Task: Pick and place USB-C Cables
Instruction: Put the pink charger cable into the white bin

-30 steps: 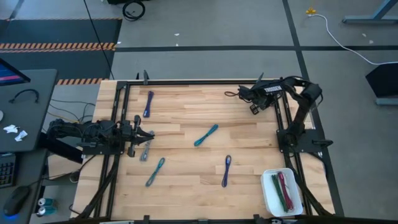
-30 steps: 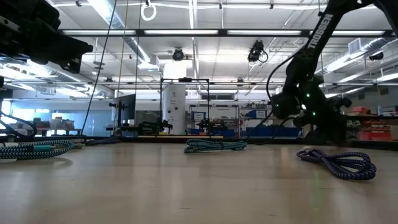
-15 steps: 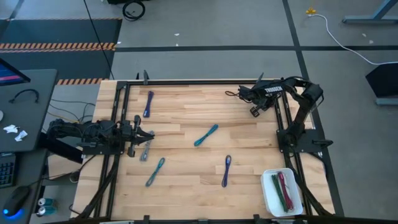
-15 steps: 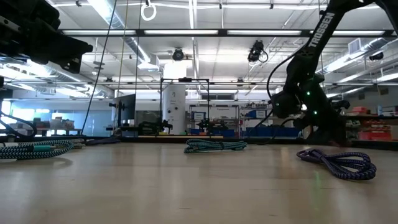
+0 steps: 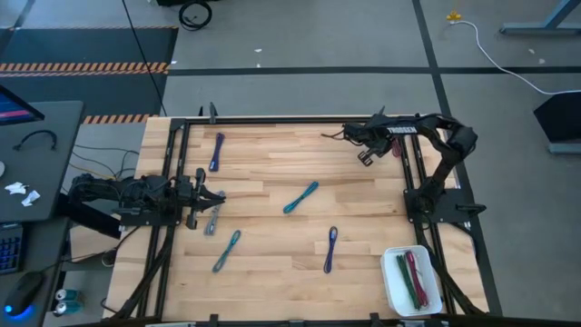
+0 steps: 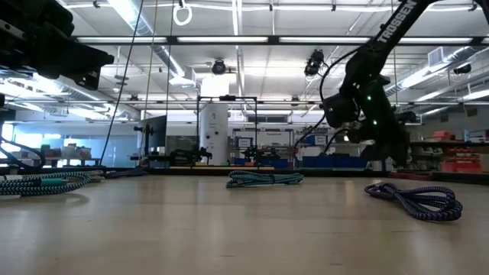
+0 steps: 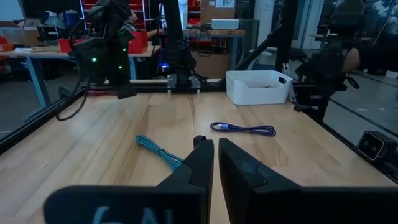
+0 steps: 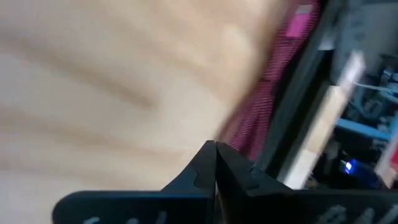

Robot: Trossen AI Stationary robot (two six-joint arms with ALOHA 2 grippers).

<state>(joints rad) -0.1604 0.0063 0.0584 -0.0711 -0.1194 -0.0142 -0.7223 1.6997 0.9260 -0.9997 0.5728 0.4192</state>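
Cables point(image 5: 300, 197) lie scattered on the table point(image 5: 272, 163); right hand point(image 5: 365, 156) hovers closed.

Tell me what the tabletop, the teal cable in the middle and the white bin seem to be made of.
Tabletop: likely wood, pale planks with visible seams and a matte finish. Teal cable: its jacket looks like woven fabric braid, speckled in the low view. White bin: probably plastic, smooth, uniform white with rounded corners.
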